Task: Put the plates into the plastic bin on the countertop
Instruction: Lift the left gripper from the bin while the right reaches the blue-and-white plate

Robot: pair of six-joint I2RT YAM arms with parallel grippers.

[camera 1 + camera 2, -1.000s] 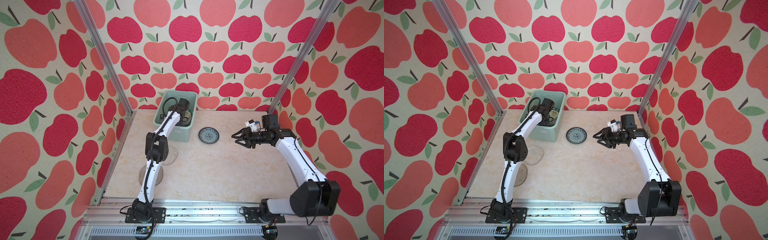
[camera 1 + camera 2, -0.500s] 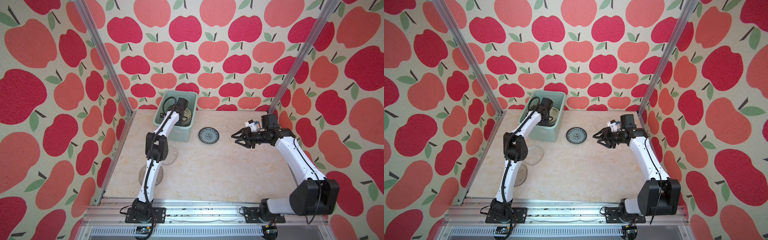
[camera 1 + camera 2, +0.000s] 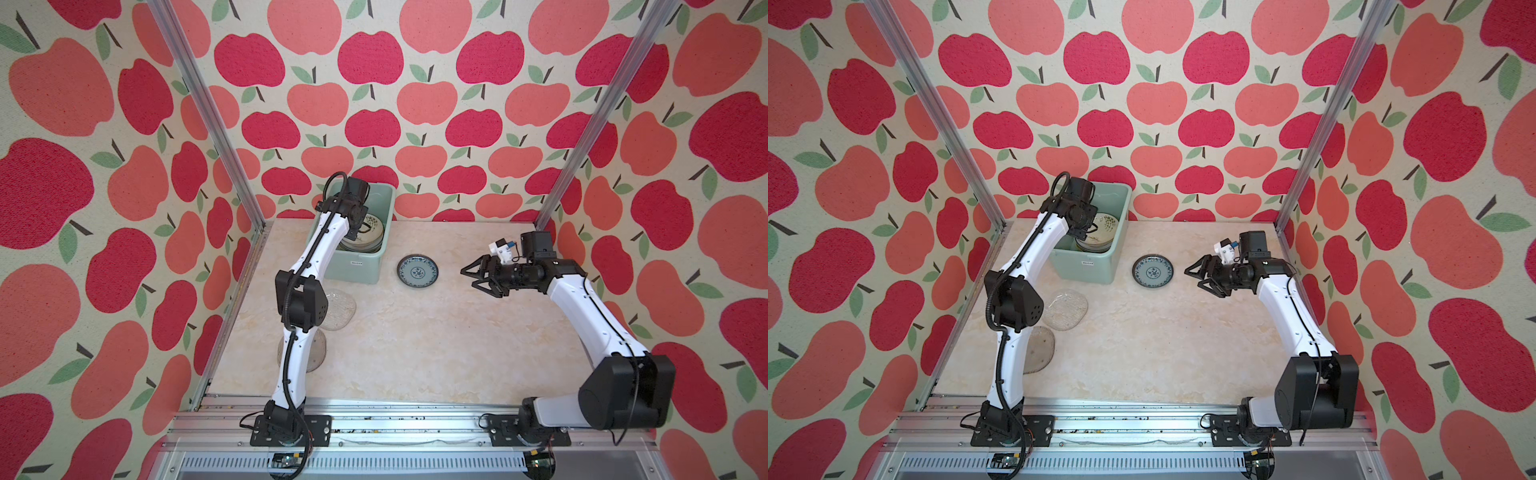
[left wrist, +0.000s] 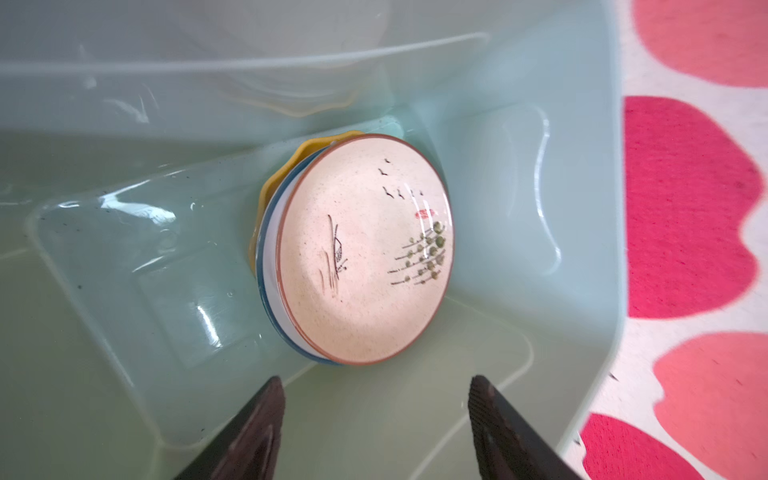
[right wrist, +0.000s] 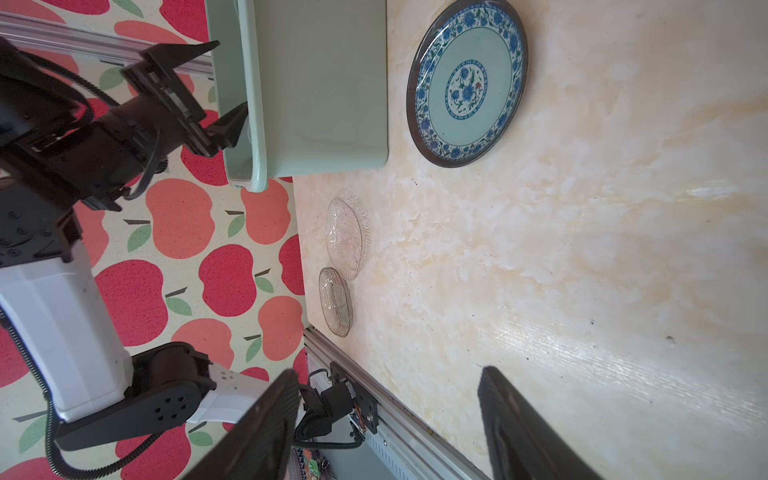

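Plates (image 3: 417, 271) lie on countertop (image 3: 415, 353) between apple walls (image 3: 374, 62).

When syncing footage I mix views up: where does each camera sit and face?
Both top views: overhead, looking down on the countertop; left arm and right arm show.
Left wrist: over the plastic bin, facing stacked plates; left fingers show.
Right wrist: over the countertop, facing the blue plate; right fingers show.
Shared by top and right wrist: plastic bin, blue plate.

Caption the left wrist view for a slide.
Open left pincer in the plastic bin, facing a cream brush-marked plate stacked atop other plates.
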